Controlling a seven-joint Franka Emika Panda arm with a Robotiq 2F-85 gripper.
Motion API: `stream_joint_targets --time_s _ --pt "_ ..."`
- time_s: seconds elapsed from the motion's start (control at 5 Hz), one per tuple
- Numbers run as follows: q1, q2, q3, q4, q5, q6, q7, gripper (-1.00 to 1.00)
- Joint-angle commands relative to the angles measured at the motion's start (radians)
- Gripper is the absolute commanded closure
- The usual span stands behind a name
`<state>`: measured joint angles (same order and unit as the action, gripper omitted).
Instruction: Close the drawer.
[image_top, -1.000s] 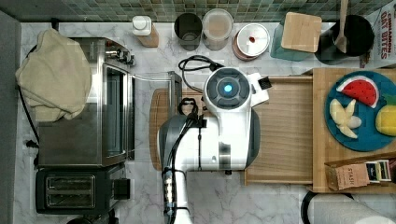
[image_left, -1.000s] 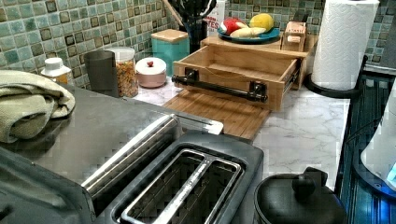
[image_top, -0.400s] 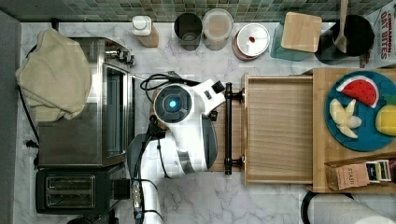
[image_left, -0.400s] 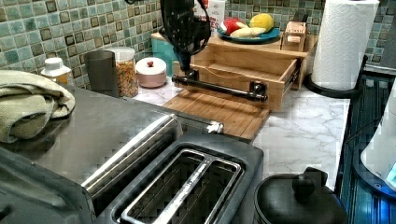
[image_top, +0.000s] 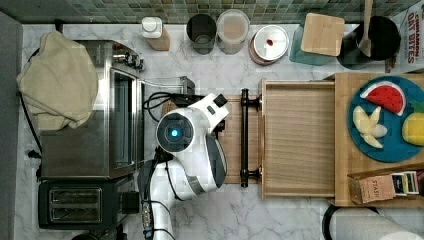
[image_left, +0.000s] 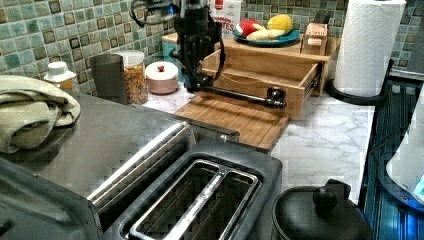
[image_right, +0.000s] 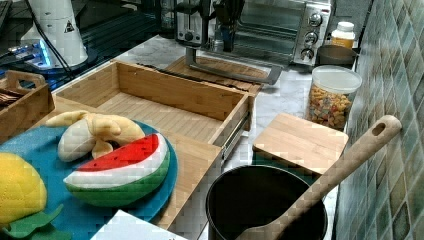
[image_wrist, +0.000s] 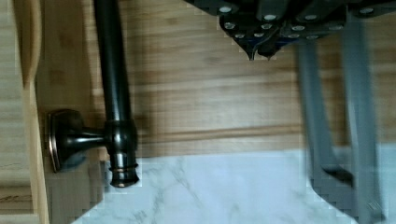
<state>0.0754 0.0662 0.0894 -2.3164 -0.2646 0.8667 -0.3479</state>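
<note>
One arm: the Franka arm (image_top: 187, 150) leans over the bamboo cutting board (image_left: 235, 117), between the toaster oven (image_top: 95, 110) and the drawer (image_top: 299, 145) in the top view.
Gripper: the gripper (image_wrist: 259, 44) points down at the cutting board; its fingertips sit close together with nothing between them, near-closed as far as the wrist view shows.
Drawer: pulled well out of its wooden cabinet toward the top view's left, its plain bottom bare; in the right view it lies open beyond the blue plate (image_right: 30, 145).
Handle: the long black bar handle (image_top: 244, 137) runs along the drawer's front on two posts, lying over the cutting board's edge.
Drawer relative to gripper: in the top view the handle lies just to the right of the arm's wrist; in the wrist view the bar and one post are near the fingertips but apart from them, with bare board between; in the left view the gripper stands at the handle's far end, and I cannot tell contact there.
Cabinet top: the plate carries plush watermelon (image_top: 382, 97), banana (image_top: 367, 127) and lemon (image_top: 412, 127).
Far counter: a row of jars, a cereal canister (image_right: 332, 97) and a black pot with wooden spoon (image_right: 325, 180) stand by the tiled wall.
Near counter: a black toaster (image_left: 200, 200) sits beside the oven; a towel (image_top: 55, 77) lies on top of the oven.
</note>
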Motion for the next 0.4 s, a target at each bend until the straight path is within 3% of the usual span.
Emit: stream_joint_targets --time_s 0.2,0.4 --pt "-0.051 0.058 -0.059 -0.058 -0.014 -0.010 -0.046 1.00" --pt "-0.045 0.060 -0.085 -0.079 -0.077 0.036 -0.006 1.00"
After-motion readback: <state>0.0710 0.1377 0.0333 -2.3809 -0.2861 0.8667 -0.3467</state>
